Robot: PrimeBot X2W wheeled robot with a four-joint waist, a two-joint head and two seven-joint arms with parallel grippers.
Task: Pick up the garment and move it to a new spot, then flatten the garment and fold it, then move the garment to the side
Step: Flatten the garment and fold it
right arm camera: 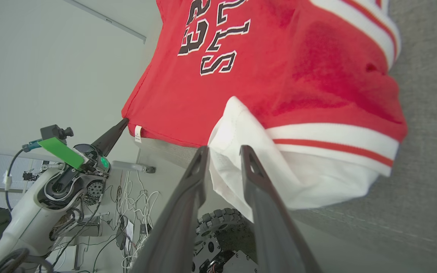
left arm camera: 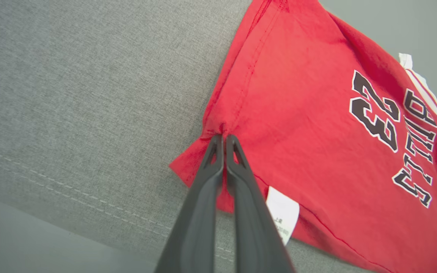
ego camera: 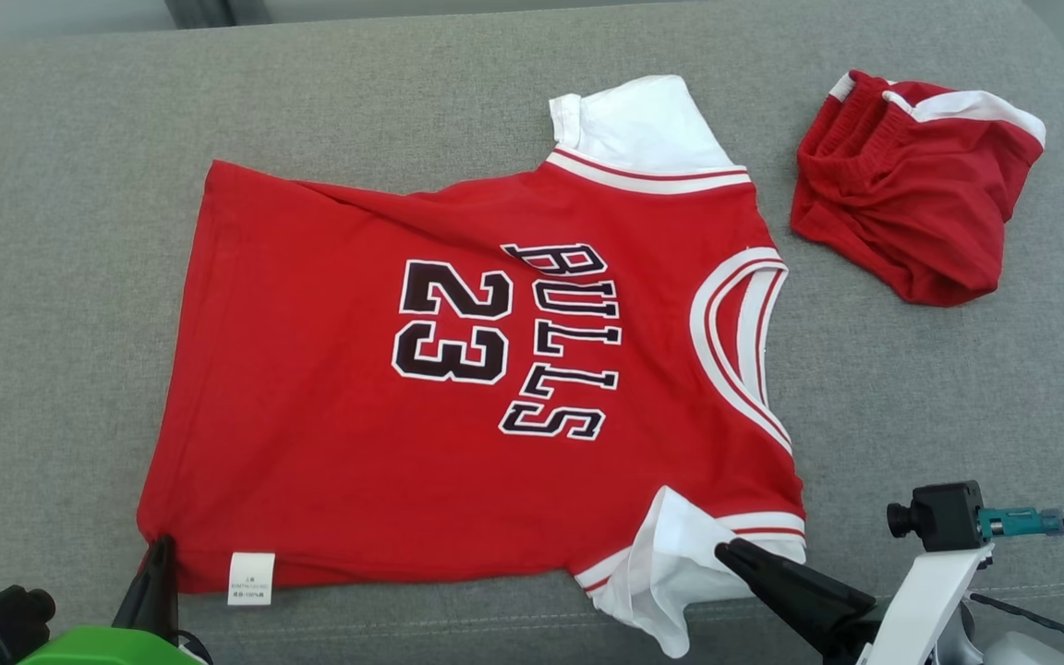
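The garment (ego camera: pixel 338 425), a red jersey with black "BULLS" and number lettering, lies spread flat on a grey cushion (ego camera: pixel 61 277), collar to the right. My left gripper (ego camera: pixel 160 545) is shut on the hem corner at the lower left, beside the small white label (ego camera: pixel 250 577); in the left wrist view its fingertips (left arm camera: pixel 224 137) pinch the bunched red cloth of the garment (left arm camera: pixel 298 113). My right gripper (ego camera: pixel 726 551) is at the near white sleeve (ego camera: pixel 671 563). In the right wrist view its jaws (right arm camera: pixel 225 148) stand apart, with the sleeve's edge (right arm camera: pixel 237 125) between them.
A crumpled red garment with white trim (ego camera: pixel 911 212) lies at the cushion's far right. The cushion's front edge (ego camera: pixel 458 619) runs just below the jersey, and the near sleeve hangs over it. Bare grey fabric lies to the left and behind.
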